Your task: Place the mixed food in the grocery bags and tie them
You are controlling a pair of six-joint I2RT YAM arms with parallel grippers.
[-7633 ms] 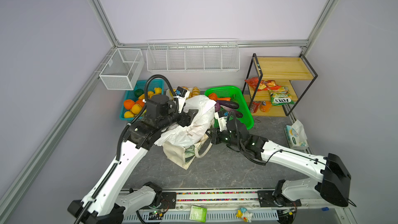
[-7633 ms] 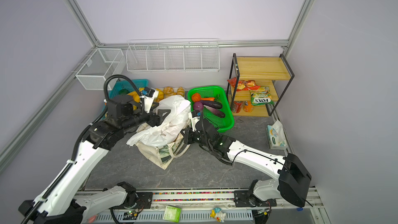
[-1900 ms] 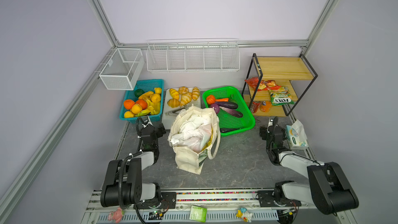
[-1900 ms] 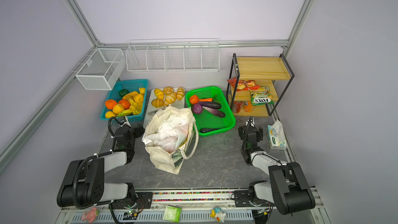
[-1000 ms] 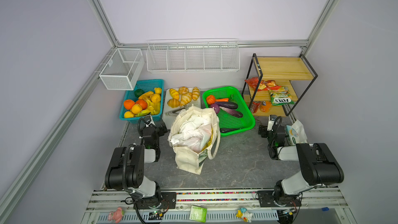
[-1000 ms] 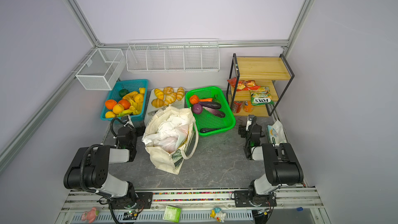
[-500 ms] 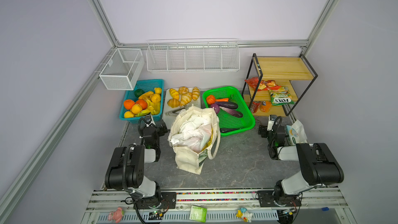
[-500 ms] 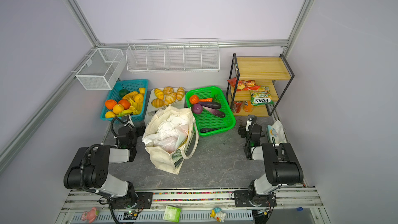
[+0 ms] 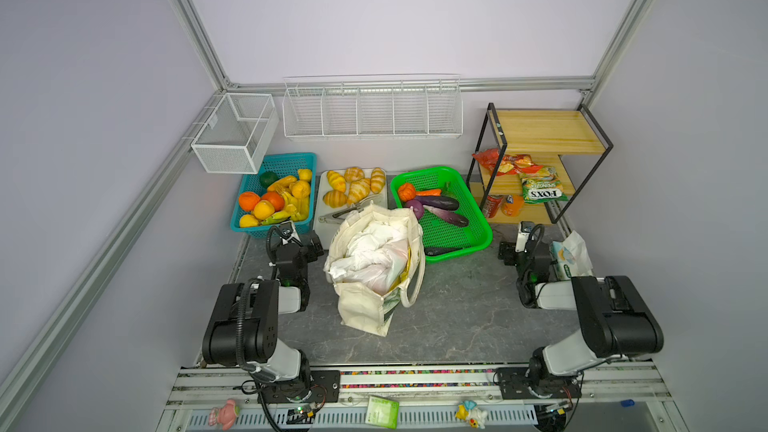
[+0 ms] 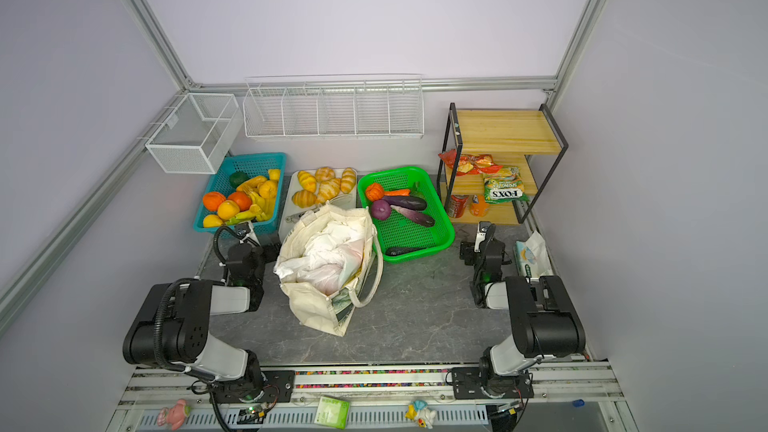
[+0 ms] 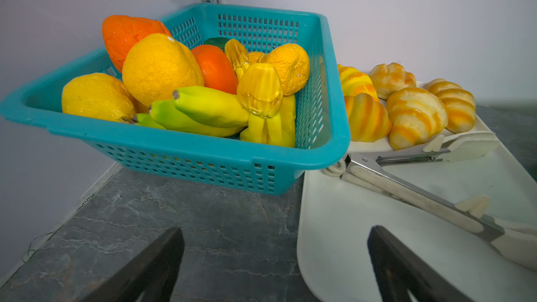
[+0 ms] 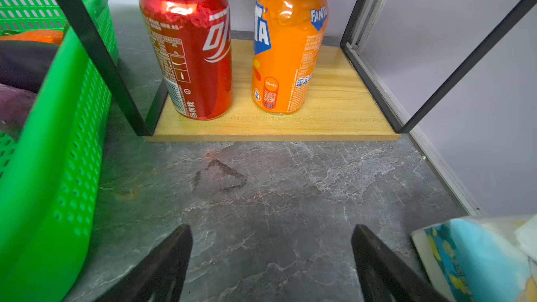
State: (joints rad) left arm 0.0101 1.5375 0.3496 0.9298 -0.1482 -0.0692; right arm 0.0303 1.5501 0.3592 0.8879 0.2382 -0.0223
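The cream canvas tote stands in the middle of the grey surface, just in front of the white tray and touching the near left corner of the green basket. Its mouth gapes and one loop handle hangs loose down its side. The thin white plastic bag is stuffed inside the tote, crumpled and bulging to the rim; whether it is knotted cannot be told. A strip of yellow shows between the plastic and the tote's wall. In the green basket lie the red tomato, the orange carrot and the purple onion, beside two long aubergines. The left arm sits folded low to the left of the tote, its wrist near the teal basket of fruit. The left jaws are spread wide with nothing between them, over the surface and the tray's edge, where metal tongs lie. The right arm is folded at the right, close to the printed white packet. The right jaws are likewise spread over bare surface, facing a red can and an orange can on the shelf's bottom board.
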